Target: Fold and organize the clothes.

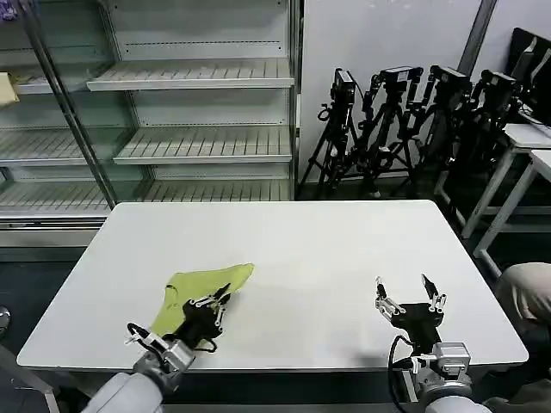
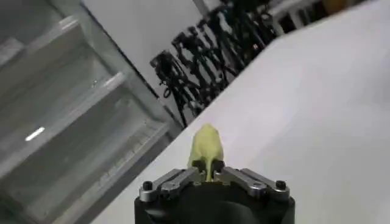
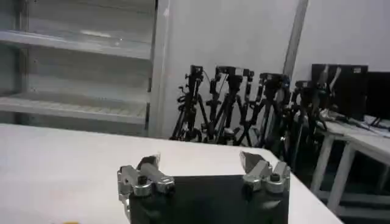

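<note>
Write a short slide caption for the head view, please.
Left end effector pinches the folded lime T-shirt on the white table; right end effector waits open.

1. I see the clothes (image 1: 202, 288) as one lime yellow-green T-shirt of soft knit fabric, folded and mostly smooth.
2. It lies on the near left part of the white table, with one corner pointing toward the table's middle.
3. Its near edge is pinched up; from my left wrist camera a narrow fold of the fabric (image 2: 207, 149) stands upright.
4. I see no print on the showing side.
</note>
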Available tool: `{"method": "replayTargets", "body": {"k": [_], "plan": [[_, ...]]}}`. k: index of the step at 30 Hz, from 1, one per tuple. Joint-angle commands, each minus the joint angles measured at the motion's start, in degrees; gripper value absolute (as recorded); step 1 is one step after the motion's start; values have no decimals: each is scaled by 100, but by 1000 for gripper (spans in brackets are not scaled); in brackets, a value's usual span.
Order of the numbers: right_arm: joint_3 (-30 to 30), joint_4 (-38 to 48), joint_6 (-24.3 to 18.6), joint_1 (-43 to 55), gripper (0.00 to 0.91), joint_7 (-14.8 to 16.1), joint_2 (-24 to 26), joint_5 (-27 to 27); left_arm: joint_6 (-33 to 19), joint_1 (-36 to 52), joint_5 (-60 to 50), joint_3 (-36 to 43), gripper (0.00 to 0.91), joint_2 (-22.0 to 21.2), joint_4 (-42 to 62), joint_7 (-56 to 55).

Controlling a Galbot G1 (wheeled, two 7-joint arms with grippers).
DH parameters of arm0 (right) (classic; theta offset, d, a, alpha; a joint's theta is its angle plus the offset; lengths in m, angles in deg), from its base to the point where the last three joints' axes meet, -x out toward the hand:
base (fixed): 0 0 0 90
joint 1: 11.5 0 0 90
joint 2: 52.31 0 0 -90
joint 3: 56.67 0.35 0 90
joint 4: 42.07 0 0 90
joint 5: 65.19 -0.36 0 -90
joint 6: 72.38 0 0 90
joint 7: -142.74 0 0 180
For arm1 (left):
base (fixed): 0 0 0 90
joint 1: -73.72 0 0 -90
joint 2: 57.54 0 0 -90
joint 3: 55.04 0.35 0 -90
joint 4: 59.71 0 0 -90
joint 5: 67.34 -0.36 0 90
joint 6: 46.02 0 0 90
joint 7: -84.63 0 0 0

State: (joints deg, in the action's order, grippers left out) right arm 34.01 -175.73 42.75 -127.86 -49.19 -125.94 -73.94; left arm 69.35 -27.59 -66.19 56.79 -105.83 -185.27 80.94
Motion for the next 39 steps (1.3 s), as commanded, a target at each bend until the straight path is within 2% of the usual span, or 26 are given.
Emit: {"method": "replayTargets", "body": {"k": [1, 6, 12, 13, 14, 21, 29, 32, 35, 36, 38, 39], "plan": [[438, -187, 53, -4, 907, -15, 90, -148, -444, 1374, 881, 1251, 0, -892, 1180, -1209], [715, -282, 115, -4, 907, -31, 182, -319, -516, 1745, 983, 1420, 0, -1032, 1354, -1056], [630, -187, 149, 154, 907, -55, 106, -296, -656, 1797, 857, 1845, 10, -1286, 1451, -814], [607, -164, 154, 190, 907, -56, 96, -289, -670, 1793, 868, 1882, 403, -1320, 1440, -761], [595, -148, 155, 217, 907, -50, 96, -290, -698, 1779, 881, 1919, 907, -1329, 1409, -700], [506, 283, -88, 610, 907, 173, 15, -145, -1119, 1750, 1264, 1866, 907, -1454, 1118, -592], [335, 625, -222, 918, 907, 202, -96, 66, -1110, 1904, 1503, 1237, 907, -1664, 949, -706], [269, 701, -231, 1054, 907, 232, -95, 102, -1096, 1847, 1628, 595, 907, -1586, 802, -628], [172, 883, -279, 1264, 907, 246, -117, 143, -1303, 1566, 1462, -244, 907, -1172, 828, -144], [142, 971, -333, 1344, 907, 253, -133, 204, -1379, 1274, 1467, -860, 907, -1017, 858, 321], [59, 1138, -397, 1439, 907, 277, -172, 339, -1572, 882, 1379, -1440, 907, -907, 982, 835], [-4, 1244, -427, 1518, 907, 292, -206, 432, -1924, 692, 1240, -1766, 907, -903, 1121, 1012]]}}
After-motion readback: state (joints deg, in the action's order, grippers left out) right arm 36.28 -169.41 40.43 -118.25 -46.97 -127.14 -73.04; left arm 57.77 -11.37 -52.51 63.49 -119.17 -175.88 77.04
